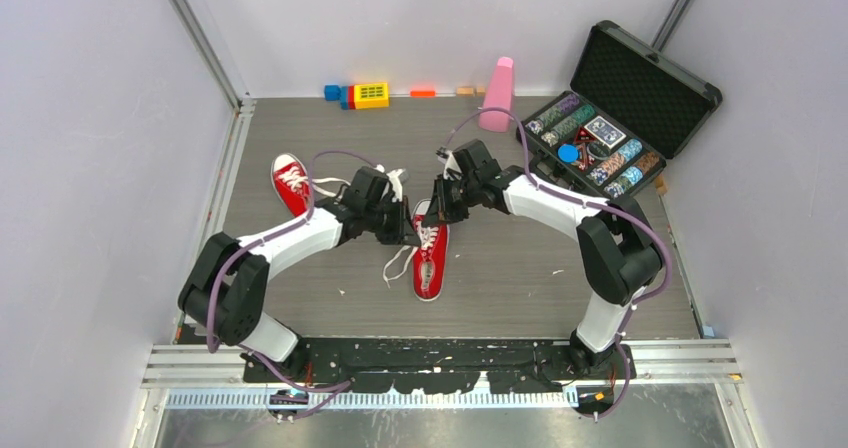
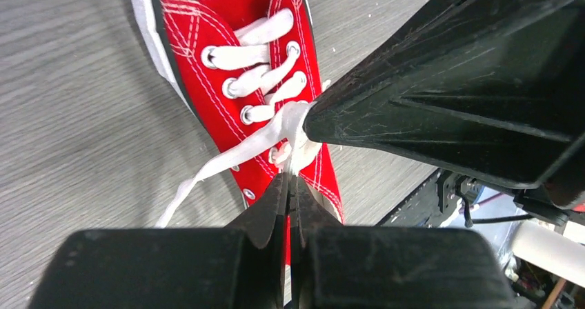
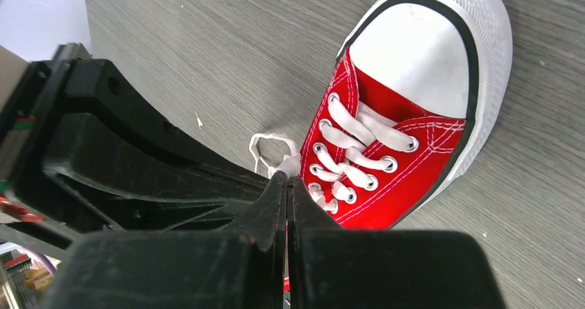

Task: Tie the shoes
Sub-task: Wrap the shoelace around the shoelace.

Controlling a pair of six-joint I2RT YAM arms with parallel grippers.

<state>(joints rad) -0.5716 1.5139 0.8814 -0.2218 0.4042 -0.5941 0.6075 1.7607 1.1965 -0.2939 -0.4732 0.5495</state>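
One red shoe (image 1: 431, 258) lies mid-table with its toe toward the back wall. Its white laces (image 1: 398, 260) trail loose to its left. The other red shoe (image 1: 290, 182) lies apart at the back left. My left gripper (image 1: 405, 230) and right gripper (image 1: 441, 210) meet over the near shoe's top eyelets. In the left wrist view, my left gripper (image 2: 290, 179) is shut on a white lace strand (image 2: 227, 158) above the shoe (image 2: 265, 40). In the right wrist view, my right gripper (image 3: 286, 182) is shut on a lace strand (image 3: 290, 164) beside the shoe (image 3: 403, 150).
An open black case (image 1: 622, 118) of poker chips stands at the back right. A pink upright object (image 1: 497, 94) and coloured blocks (image 1: 360, 95) stand along the back wall. Grey walls enclose the table on the left, back and right.
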